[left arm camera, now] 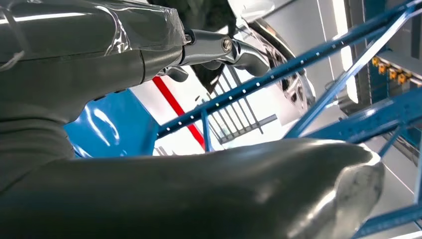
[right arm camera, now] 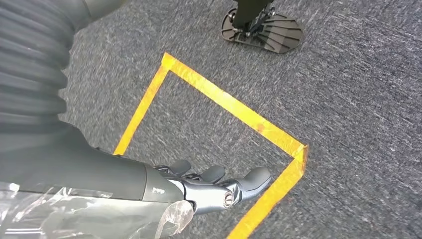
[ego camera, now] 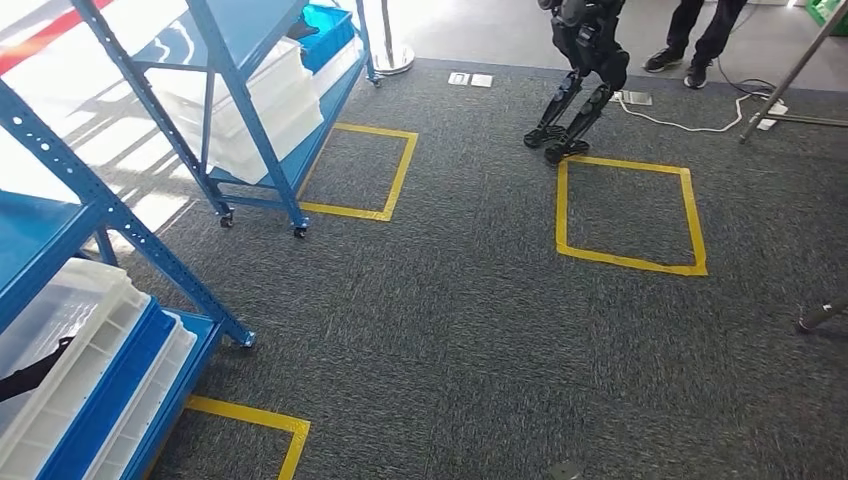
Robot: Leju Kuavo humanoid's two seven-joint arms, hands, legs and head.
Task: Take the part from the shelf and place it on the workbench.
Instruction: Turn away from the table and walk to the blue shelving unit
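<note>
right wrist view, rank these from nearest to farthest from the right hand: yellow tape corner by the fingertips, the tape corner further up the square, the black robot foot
1. The near tape corner, on the carpet just beyond the right hand.
2. The far tape corner, at the opposite end of the same tape line.
3. The black robot foot, outside the taped square, past that far corner.

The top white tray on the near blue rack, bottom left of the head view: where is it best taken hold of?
Probably by its long rim, coming from the open aisle side. The white tray sits stacked on a blue tray, and the blue rack has a shelf above it and a post at its far end, which likely block the other approaches.
</note>
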